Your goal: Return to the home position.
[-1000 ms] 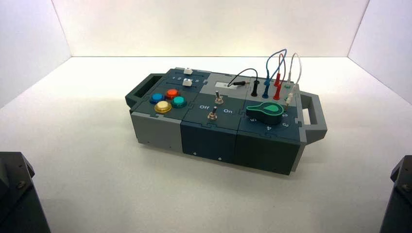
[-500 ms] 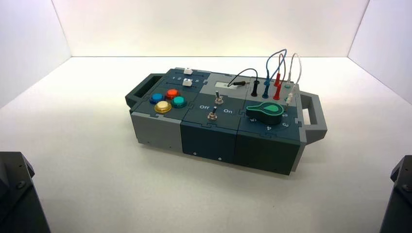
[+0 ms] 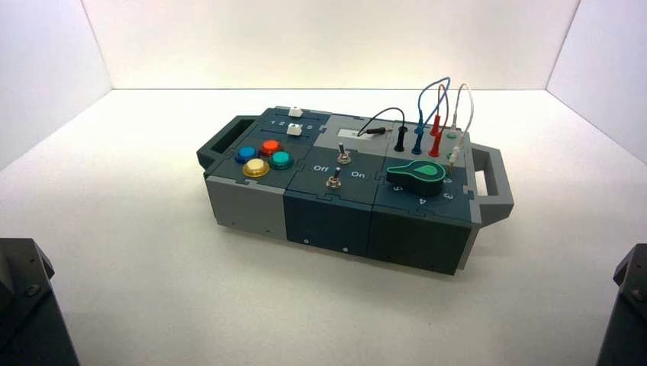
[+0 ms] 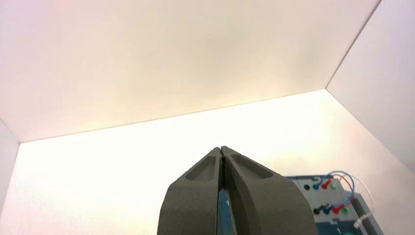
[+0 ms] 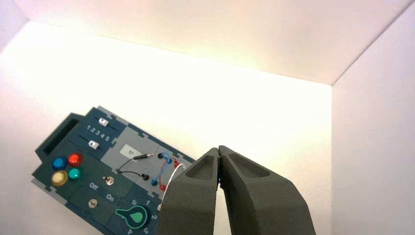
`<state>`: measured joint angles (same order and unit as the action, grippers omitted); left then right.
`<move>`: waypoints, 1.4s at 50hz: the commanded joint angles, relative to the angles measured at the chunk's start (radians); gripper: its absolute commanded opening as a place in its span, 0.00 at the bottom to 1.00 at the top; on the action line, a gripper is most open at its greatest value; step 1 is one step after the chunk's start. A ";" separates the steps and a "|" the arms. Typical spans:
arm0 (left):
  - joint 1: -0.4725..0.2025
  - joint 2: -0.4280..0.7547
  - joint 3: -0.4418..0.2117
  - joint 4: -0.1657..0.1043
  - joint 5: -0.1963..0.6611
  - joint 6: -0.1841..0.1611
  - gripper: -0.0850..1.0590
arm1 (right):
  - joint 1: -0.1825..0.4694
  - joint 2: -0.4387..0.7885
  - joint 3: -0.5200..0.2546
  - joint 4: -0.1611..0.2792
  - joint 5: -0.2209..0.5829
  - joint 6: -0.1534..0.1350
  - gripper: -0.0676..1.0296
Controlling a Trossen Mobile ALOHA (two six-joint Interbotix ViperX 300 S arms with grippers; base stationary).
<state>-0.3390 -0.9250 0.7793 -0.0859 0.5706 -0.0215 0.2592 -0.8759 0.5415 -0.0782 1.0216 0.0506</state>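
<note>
The dark blue and grey box (image 3: 320, 210) stands on the white table in the middle of the high view, turned a little. Both arms are drawn back to the near corners: the left arm (image 3: 23, 305) at the bottom left, the right arm (image 3: 629, 305) at the bottom right. My left gripper (image 4: 221, 149) is shut and empty, raised well short of the box. My right gripper (image 5: 219, 148) is shut and empty, raised well short of the box's knob end. Neither touches the box.
On the box: blue, red, teal and yellow buttons (image 3: 262, 158), two white sliders (image 3: 294, 122), two toggle switches (image 3: 339, 168), a green knob (image 3: 416, 176), and black, blue, red and white wires (image 3: 427, 114). Handles stick out at both ends. White walls surround the table.
</note>
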 commanded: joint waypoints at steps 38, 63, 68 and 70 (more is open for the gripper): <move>0.078 -0.261 0.038 0.000 0.143 -0.008 0.05 | -0.003 -0.293 0.005 -0.066 0.166 0.121 0.04; 0.078 -0.267 0.043 0.002 0.149 -0.008 0.05 | -0.003 -0.298 0.003 -0.095 0.166 0.115 0.04; 0.078 -0.267 0.043 0.002 0.146 -0.009 0.05 | -0.003 -0.298 0.011 -0.094 0.163 0.117 0.04; 0.078 -0.267 0.043 0.000 0.147 -0.008 0.05 | -0.003 -0.298 0.011 -0.094 0.161 0.117 0.04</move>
<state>-0.2669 -1.1980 0.8360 -0.0844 0.7240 -0.0276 0.2592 -1.1873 0.5630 -0.1687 1.1919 0.1641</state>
